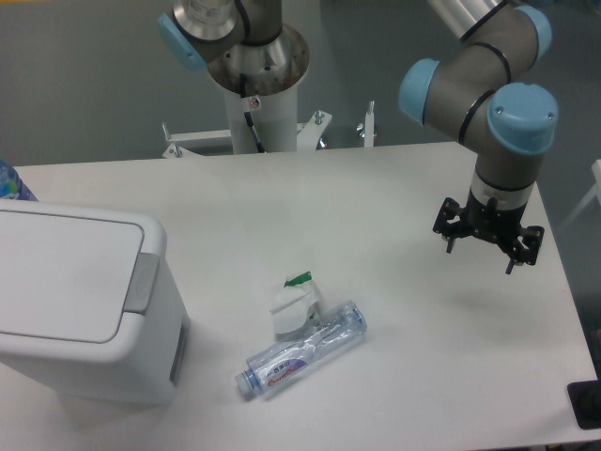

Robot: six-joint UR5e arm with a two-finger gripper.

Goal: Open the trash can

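A: The big white boxy plastic trash can (80, 301) sits lower left on the worktop (404, 357), lid shut, grey push tab (143, 284) facing the middle, probably so the arm can reach it.

B: The black claw (487, 238) hangs far right, holding nothing; it's spread wide. The clear plastic bottle (302, 349) lies in between.

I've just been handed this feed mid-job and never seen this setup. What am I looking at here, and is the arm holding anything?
One fixed camera looks down at a white table. The grey, blue-jointed machine is a robot arm; its black two-finger gripper hangs above the table's right side, holding nothing. Its fingers are wide open. At the left stands the white trash can, lid closed, with a grey push-button tab on its rim. Between them lie a clear plastic bottle on its side and a crumpled white wrapper touching it.
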